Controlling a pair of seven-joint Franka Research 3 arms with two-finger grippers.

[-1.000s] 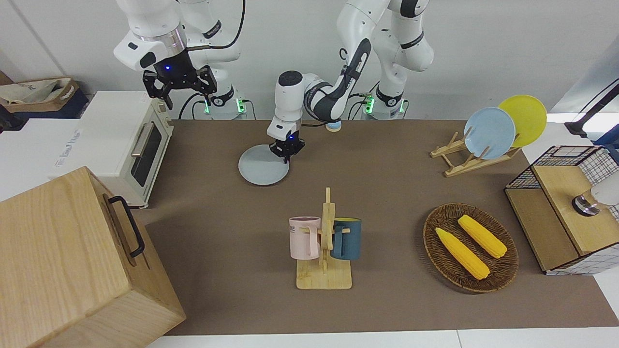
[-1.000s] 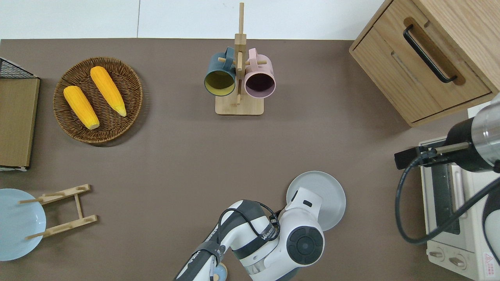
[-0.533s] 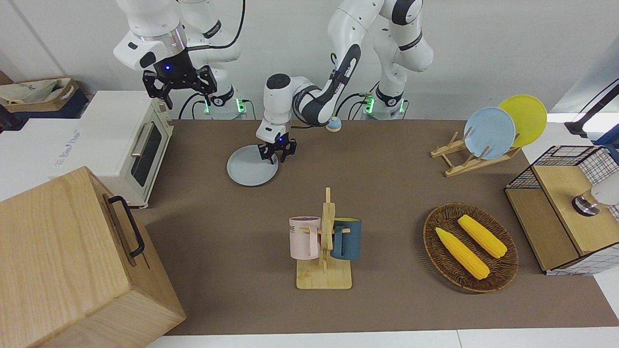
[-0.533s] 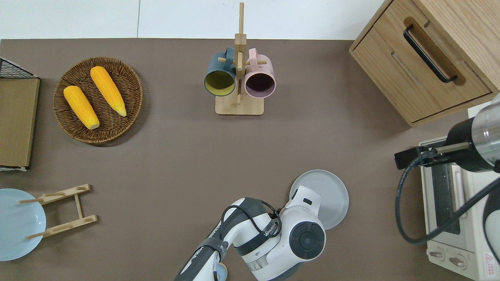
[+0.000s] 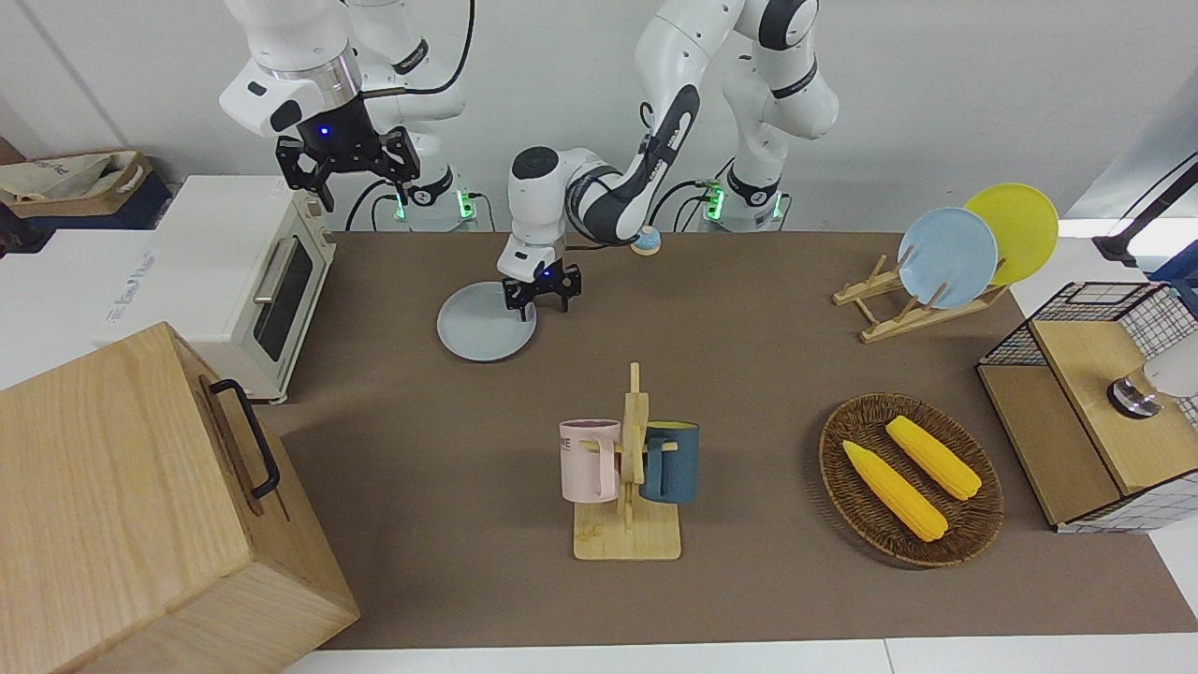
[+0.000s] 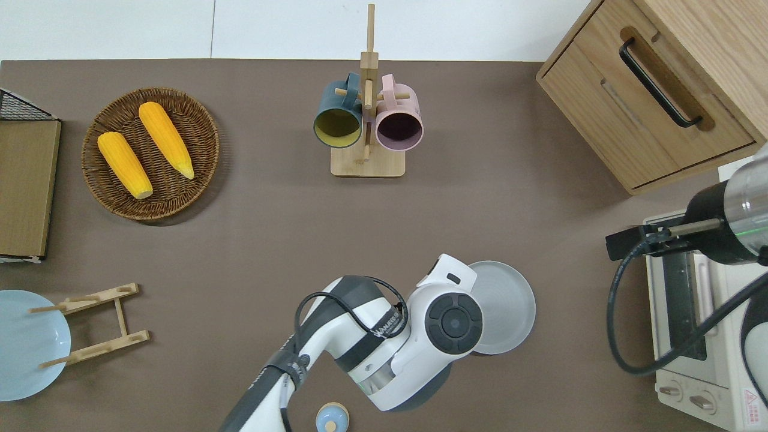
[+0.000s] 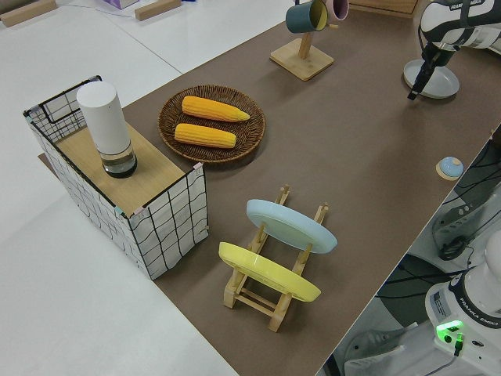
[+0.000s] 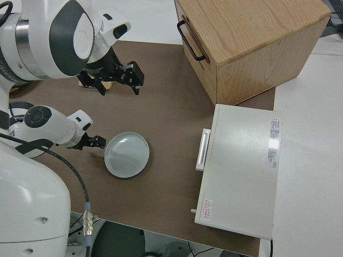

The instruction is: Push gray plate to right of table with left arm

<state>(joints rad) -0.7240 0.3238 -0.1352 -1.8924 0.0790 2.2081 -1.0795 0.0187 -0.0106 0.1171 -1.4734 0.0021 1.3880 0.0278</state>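
The gray plate (image 5: 482, 326) lies flat on the brown table (image 5: 749, 374), near the robots and toward the right arm's end; it also shows in the overhead view (image 6: 507, 306) and the right side view (image 8: 127, 155). My left gripper (image 5: 540, 298) is open and empty, low at the plate's rim on the side toward the left arm's end. In the right side view the left gripper (image 8: 95, 142) sits just beside the rim. The wrist hides it in the overhead view. My right gripper (image 5: 348, 173) is open and parked.
A white toaster oven (image 5: 253, 281) and a wooden cabinet (image 5: 140, 505) stand at the right arm's end. A mug rack (image 5: 629, 468) stands mid-table. A corn basket (image 5: 913, 477), a plate rack (image 5: 898, 300) and a small blue knob (image 5: 644, 245) lie toward the left arm's end.
The plate slid a little toward the right arm's end, then stopped. The left gripper drew back off the plate to its rim and its fingers opened.
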